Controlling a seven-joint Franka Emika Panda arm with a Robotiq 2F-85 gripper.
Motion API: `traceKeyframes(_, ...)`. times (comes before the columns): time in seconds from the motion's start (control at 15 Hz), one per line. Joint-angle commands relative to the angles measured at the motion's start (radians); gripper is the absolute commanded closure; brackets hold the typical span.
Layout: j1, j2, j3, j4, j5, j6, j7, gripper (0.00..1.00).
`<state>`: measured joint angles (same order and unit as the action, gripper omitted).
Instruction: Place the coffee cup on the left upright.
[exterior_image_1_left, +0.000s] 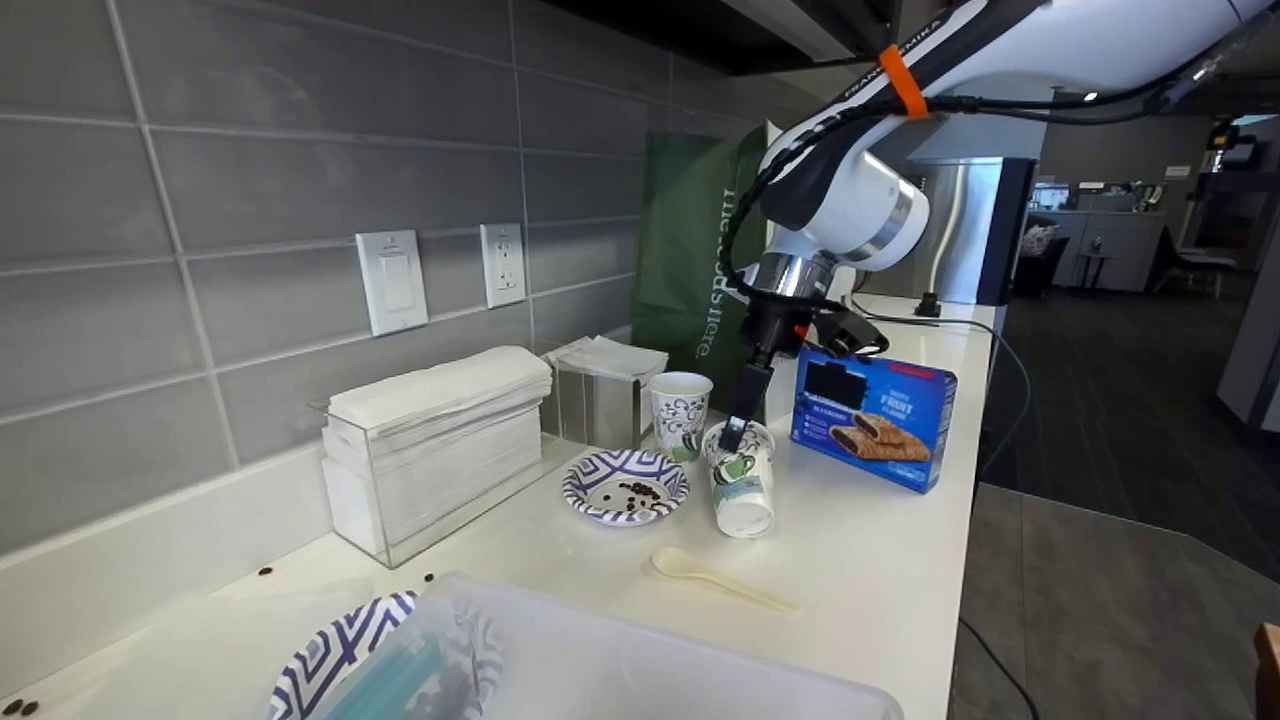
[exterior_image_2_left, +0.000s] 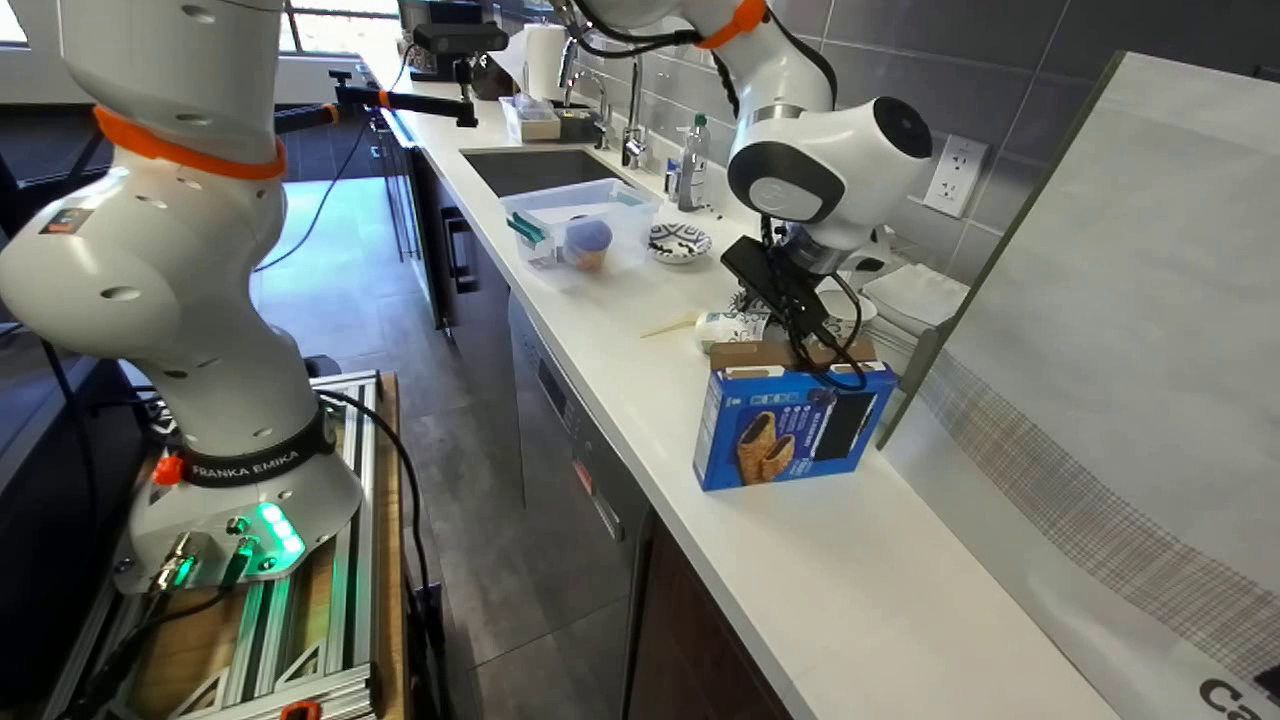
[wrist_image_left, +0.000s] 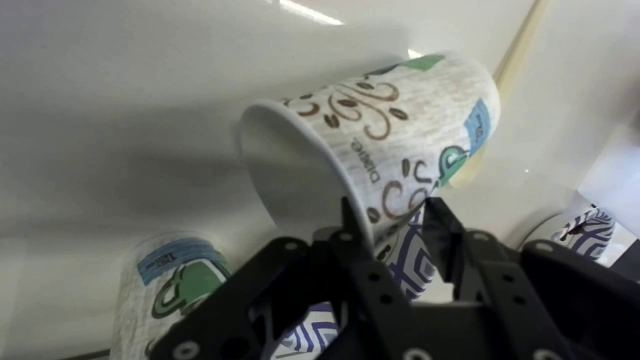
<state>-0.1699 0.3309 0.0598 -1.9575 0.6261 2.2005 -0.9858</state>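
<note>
Clearly, the black fingers (wrist_image_left: 442, 235) stood apart astride the rim of the swirl-printed white paper coffee cup (wrist_image_left: 400, 125), which lay on its side on the white worktop (exterior_image_1_left: 870, 580) beside an upright printed paper cup (exterior_image_1_left: 680, 405).

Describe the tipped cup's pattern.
The tipped cup is white with brown swirls, printed beans, green and blue patches; best in the wrist view.

kitchen, sink (exterior_image_2_left: 530, 172) and tap (exterior_image_2_left: 633, 148) far along the white table (exterior_image_2_left: 900, 590) in an exterior view, built-in appliance (exterior_image_2_left: 575, 450) below, grey tiled wall (exterior_image_1_left: 340, 175) alongside
</note>
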Motion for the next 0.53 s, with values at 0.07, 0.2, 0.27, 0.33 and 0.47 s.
traceKeyframes(0.07,0.006,-0.036,-0.01,0.008,-0.014,-0.065,0.03,0.98)
traceKeyframes(0.2,0.022,-0.073,-0.019,-0.007,-0.053,-0.062,0.066,1.0)
traceKeyframes(0.27,0.037,-0.1,-0.025,-0.023,-0.089,-0.046,0.112,1.0)
traceKeyframes(0.33,0.049,-0.121,-0.03,-0.034,-0.129,-0.035,0.158,0.98)
traceKeyframes(0.47,0.075,-0.174,-0.032,-0.067,-0.212,0.007,0.259,0.98)
